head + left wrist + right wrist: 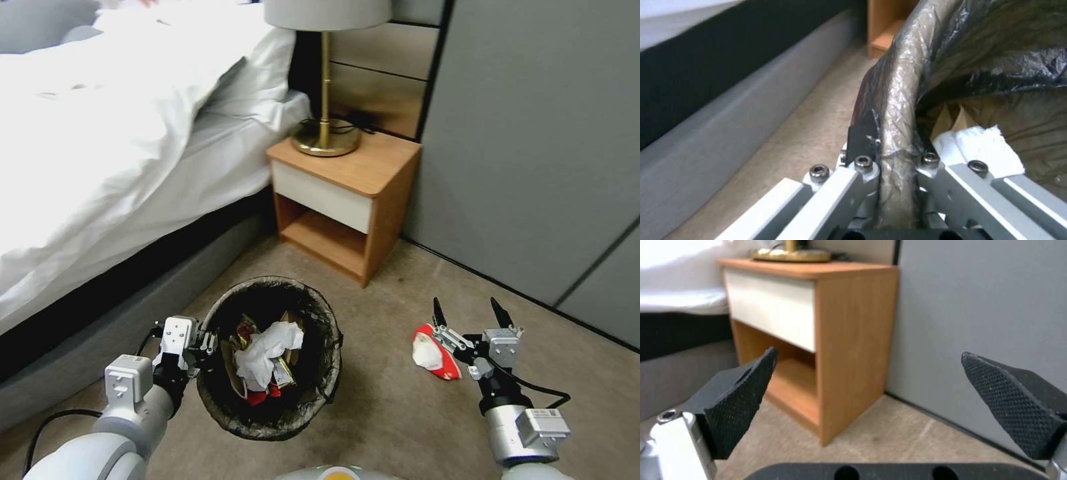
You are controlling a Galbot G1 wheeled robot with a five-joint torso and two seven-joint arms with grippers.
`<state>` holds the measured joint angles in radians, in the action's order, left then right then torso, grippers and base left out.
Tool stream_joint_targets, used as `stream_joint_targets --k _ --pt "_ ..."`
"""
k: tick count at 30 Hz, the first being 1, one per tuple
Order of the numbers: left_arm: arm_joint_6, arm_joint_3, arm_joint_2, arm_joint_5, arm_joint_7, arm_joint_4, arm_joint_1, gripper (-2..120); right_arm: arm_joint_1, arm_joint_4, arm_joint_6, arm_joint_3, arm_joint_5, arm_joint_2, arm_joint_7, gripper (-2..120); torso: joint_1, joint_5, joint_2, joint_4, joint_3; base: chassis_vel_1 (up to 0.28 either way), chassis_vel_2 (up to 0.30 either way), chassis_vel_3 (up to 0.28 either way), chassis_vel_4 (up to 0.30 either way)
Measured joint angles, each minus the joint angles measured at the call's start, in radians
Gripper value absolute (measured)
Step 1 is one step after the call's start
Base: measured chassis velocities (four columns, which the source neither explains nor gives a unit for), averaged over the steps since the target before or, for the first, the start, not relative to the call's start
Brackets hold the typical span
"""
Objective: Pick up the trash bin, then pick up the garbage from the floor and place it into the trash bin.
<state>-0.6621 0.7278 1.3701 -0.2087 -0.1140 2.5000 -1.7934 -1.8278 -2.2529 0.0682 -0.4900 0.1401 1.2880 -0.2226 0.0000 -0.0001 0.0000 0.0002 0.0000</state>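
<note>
Garbage still on the floor is one red-and-white carton (435,353), lying on the carpet (387,407) just beside the right pincer (470,312), on that pincer's left and slightly nearer the robot than its fingertips. In the head view the carton's long axis runs slantwise, from its upper left end down to the right toward the pincer's wrist. The right pincer is released, its two black fingers spread wide and pointing away from the robot toward the wall (533,147); the carton lies outside the gap, next to the left finger and not between the two. From the right wrist view the spread pads (740,406) frame the nightstand (849,340) and the wall, so the pincer looks aimed forward over the carpet, not down at the carton. My reading is that the right arm, much the nearer one, has to shift left and tip downward before the fingers can straddle the carton across its narrow side.

Left of the carton, well apart from it, is the bin (270,357), its mouth facing up to the head camera. The left pincer (200,347) is clenched on its bag-covered rim (896,126), one finger outside and one inside. Inside lie white tissue (267,350), brown paper and bits of red and gold wrapper.
</note>
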Motion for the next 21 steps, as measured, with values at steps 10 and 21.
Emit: stream_joint_targets --k 10,21 --pt "0.004 -0.002 -0.001 -0.003 0.004 0.0 -0.008 1 0.064 0.072 -0.168 -0.023 0.099 -0.012 -0.084 100 0.0 0.0001 0.0 -0.0005 0.0 0.038 0.037 0.034 0.033" --pt "0.003 -0.001 -0.009 -0.018 0.004 0.0 -0.017 1 0.205 0.242 -0.353 -0.095 0.203 -0.01 0.011 100 0.0 0.0002 0.0 -0.0001 0.0 0.0 0.0 0.0 0.0"
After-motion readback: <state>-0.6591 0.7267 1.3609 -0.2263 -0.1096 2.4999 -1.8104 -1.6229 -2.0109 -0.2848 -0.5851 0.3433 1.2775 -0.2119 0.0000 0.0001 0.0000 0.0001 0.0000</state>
